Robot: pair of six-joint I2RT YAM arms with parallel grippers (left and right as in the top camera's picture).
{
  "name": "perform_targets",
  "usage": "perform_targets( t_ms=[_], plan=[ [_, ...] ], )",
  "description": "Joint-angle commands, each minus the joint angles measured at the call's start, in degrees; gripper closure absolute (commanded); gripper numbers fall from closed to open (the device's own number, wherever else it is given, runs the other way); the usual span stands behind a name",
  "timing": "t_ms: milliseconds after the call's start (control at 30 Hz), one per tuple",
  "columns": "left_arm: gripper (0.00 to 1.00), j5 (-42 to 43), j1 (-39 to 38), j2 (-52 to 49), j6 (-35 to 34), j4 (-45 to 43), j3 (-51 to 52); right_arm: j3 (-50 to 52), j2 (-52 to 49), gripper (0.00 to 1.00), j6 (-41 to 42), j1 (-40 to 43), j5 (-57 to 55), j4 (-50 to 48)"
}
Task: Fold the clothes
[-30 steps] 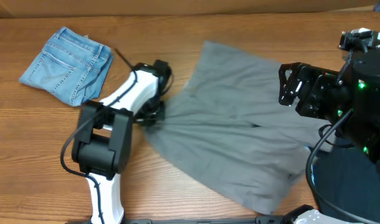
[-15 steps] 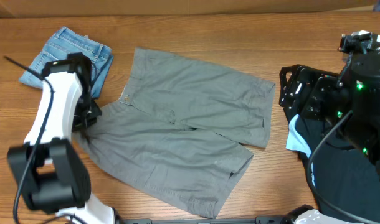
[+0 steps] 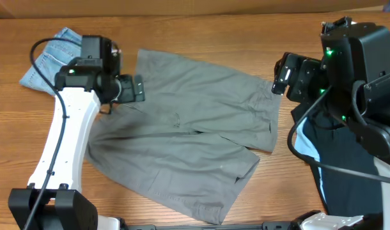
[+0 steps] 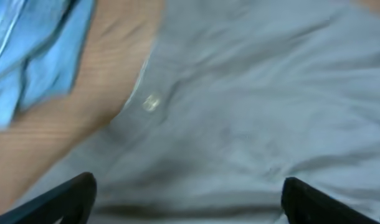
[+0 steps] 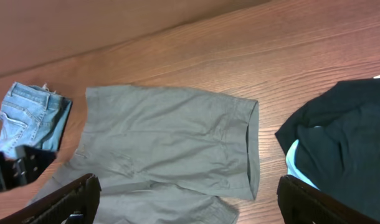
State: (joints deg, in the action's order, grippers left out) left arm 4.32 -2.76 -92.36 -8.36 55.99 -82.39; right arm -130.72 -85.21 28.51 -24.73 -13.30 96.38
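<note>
The clothes, grey-khaki shorts (image 3: pixel 188 140), lie spread flat mid-table, waistband to the left and legs to the right. My left gripper (image 3: pixel 136 89) hovers open well above the waistband and holds nothing. In the left wrist view the cloth (image 4: pixel 240 124) and its waist button (image 4: pixel 151 102) fill the frame, with the left gripper (image 4: pixel 190 199) wide apart above them. My right gripper (image 3: pixel 279 75) stands open above the table beyond the far leg's hem. In the right wrist view the shorts (image 5: pixel 171 143) lie well below the right gripper (image 5: pixel 190 199).
A folded blue denim pair (image 3: pixel 57 61) lies at the back left, close to the left arm. A dark garment with pale blue lining (image 3: pixel 335 166) lies at the right beside the right arm's base. Bare wooden table (image 3: pixel 201 38) shows behind the shorts.
The left gripper dragged the shorts leftward until they lay flat, then opened and let go of the waistband. It now sits above the waist. The right arm shifted a little to the left.
</note>
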Motion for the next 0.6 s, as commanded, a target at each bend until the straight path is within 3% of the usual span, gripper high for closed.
perform_targets(
  t_ms=[0,67,167,300,567],
  plan=[
    [0.0,5.31,-2.4,-1.79,6.78,-4.87,0.02,-0.57,2.19,0.06,0.04,0.39,0.11,-0.35],
    [0.0,5.77,-4.28,-6.01,9.25,-8.24,0.02,-0.57,2.21,0.06,0.04,0.39,0.09,0.24],
    [0.4,5.79,-5.03,-10.95,10.14,-10.29,0.02,-0.55,2.21,0.06,0.07,0.39,0.09,0.66],
    [0.74,5.84,-5.16,-17.44,10.14,-13.46,0.02,-0.55,2.21,0.05,0.09,0.39,0.09,0.66],
    [0.96,3.82,-4.66,-25.99,9.99,-17.81,0.02,-0.52,2.16,0.04,1.62,0.39,0.09,0.66]
  ],
)
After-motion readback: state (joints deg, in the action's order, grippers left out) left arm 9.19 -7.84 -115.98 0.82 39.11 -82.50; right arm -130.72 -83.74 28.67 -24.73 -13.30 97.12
